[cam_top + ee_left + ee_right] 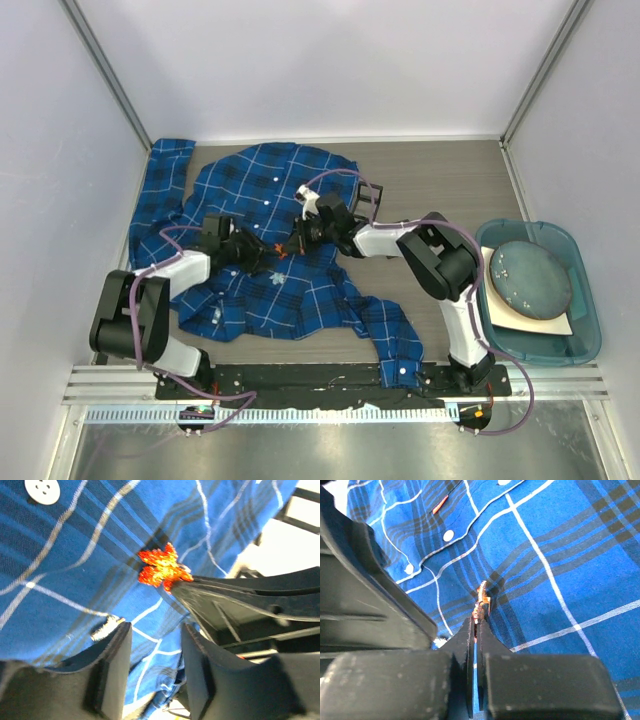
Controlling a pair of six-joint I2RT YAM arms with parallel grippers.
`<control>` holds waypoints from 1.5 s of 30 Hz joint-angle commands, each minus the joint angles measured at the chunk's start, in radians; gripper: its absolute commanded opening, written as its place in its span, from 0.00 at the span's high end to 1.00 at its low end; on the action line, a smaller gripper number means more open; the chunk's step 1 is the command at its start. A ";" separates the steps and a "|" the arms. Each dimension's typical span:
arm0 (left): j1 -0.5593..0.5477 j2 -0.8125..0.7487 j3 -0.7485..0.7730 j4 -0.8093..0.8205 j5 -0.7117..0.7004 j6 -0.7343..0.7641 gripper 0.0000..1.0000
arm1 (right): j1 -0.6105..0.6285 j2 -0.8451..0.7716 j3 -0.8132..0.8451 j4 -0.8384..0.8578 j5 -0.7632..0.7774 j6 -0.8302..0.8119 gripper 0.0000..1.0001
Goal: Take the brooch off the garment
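The garment (270,295), a blue and navy plaid shirt with white buttons, lies spread across the table. On its middle sits the brooch (281,249), a small orange-red sparkly piece (162,570). My right gripper (297,242) is shut on the brooch's edge (481,600), its jaws pressed together (476,622); its dark fingers (240,587) reach in from the right in the left wrist view. My left gripper (262,256) stands just left of the brooch, open (155,630), with plaid cloth showing behind the gap between its fingers.
A teal bin (590,330) holding a round grey plate (534,277) on a cream sheet stands at the right. White walls enclose the table on three sides. One shirt sleeve (398,350) trails toward the near edge by the right arm's base.
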 commanded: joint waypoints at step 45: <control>0.112 -0.006 -0.070 -0.058 0.004 0.014 0.83 | 0.192 -0.242 -0.136 -0.034 0.274 0.010 0.55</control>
